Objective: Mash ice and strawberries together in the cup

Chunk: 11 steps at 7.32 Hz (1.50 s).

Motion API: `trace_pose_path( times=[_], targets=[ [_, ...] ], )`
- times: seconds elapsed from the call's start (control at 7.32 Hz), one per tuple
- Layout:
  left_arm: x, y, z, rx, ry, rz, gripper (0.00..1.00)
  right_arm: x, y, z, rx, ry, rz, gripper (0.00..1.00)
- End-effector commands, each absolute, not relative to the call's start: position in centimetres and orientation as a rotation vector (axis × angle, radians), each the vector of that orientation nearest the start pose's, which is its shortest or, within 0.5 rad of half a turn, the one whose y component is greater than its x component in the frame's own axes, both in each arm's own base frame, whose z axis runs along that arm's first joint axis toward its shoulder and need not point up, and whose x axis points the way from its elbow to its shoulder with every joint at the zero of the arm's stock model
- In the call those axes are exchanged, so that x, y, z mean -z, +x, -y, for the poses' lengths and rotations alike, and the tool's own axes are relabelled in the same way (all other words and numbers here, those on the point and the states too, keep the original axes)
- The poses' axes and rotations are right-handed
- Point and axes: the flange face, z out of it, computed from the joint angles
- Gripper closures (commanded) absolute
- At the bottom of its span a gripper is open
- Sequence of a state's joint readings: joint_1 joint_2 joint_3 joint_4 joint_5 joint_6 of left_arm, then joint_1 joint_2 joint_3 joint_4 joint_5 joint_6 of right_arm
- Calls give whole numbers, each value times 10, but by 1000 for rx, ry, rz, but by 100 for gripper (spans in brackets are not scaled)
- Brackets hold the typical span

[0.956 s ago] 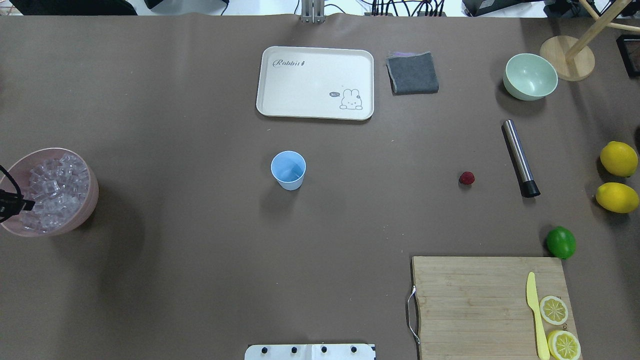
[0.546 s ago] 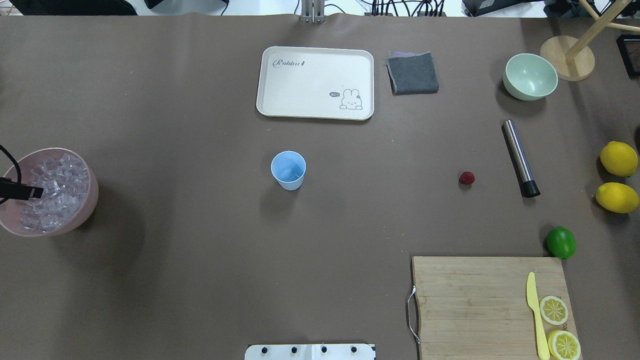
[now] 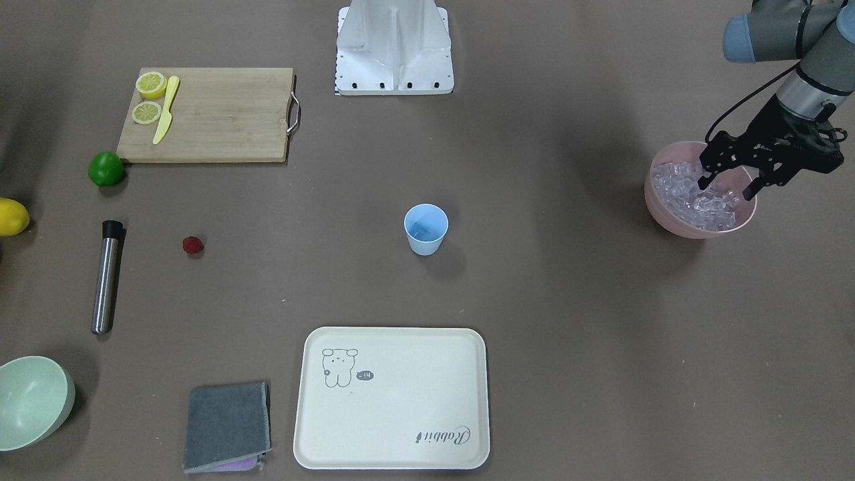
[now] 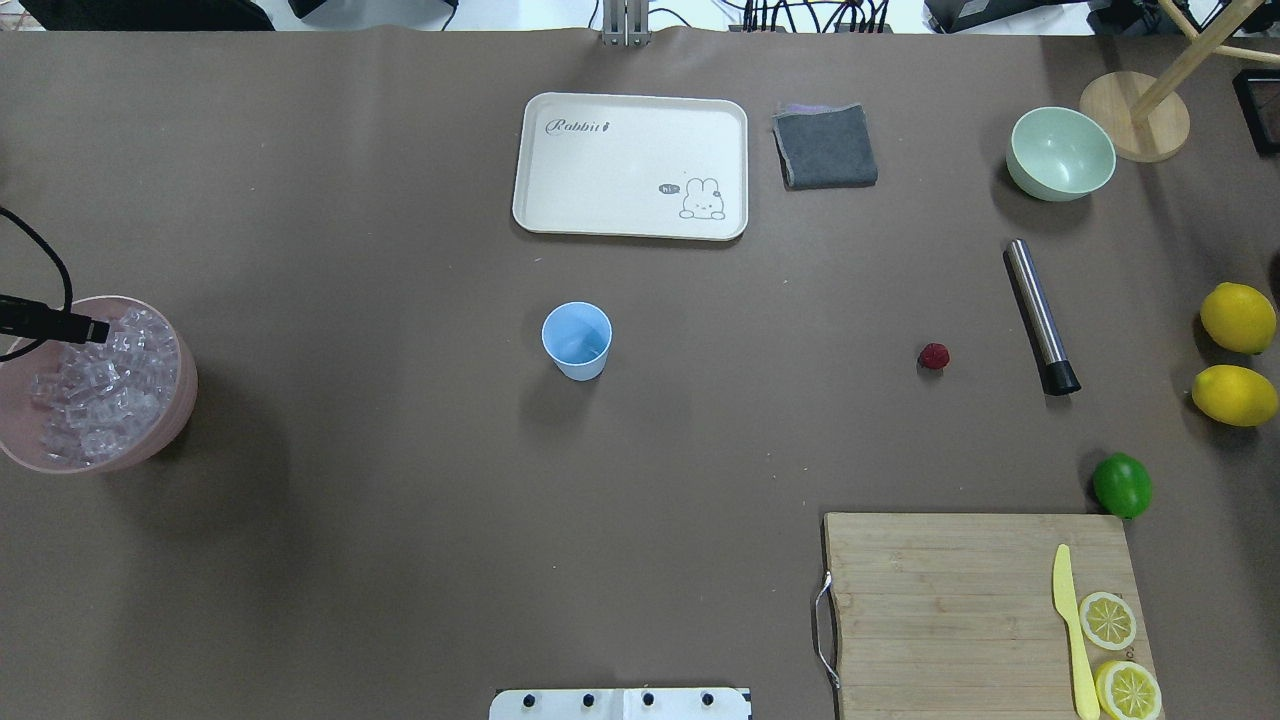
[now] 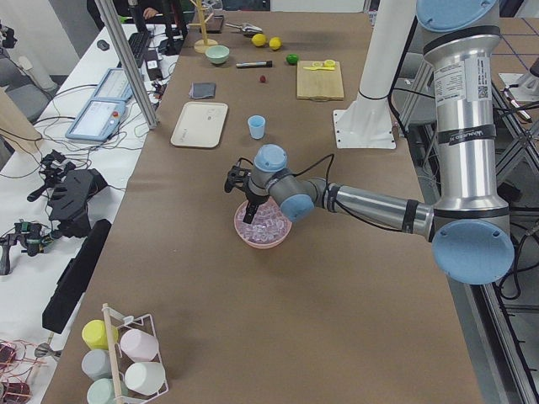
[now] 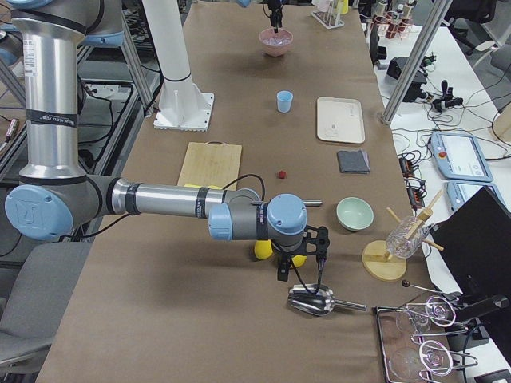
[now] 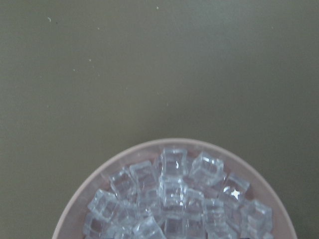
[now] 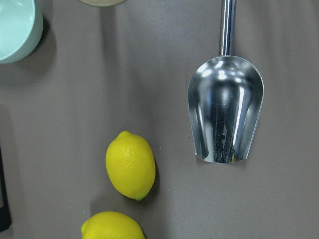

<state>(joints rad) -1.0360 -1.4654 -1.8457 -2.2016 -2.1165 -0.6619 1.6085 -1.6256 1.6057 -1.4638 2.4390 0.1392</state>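
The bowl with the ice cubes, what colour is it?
The bowl is pink. It shows best in the exterior front-facing view.

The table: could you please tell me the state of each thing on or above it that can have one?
cup: upright, nothing inside.
ice: piled in the pink bowl.
strawberry: whole, lying on the table.
left gripper: open, over the ice.
right gripper: open.
muddler: lying flat.
green bowl: upright, empty.
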Motion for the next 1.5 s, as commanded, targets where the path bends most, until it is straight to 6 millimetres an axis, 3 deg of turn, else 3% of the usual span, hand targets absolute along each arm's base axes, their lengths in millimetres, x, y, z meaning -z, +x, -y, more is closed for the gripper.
trace_pose_path(
  times=[0.0,0.41,1.23,1.37],
  targets=[
    [-480,188,484,-82,361,-809,13,-651,75,472,-136,32,871,0],
    [-517,197,497,-130,339,-750,13,-652,75,471,-141,29,873,0],
    [-510,197,490,-127,338,-764,10,-656,75,470,-141,23,871,0],
    [-522,198,482,-132,321,-754,9,-659,75,470,-144,16,871,0]
  ],
)
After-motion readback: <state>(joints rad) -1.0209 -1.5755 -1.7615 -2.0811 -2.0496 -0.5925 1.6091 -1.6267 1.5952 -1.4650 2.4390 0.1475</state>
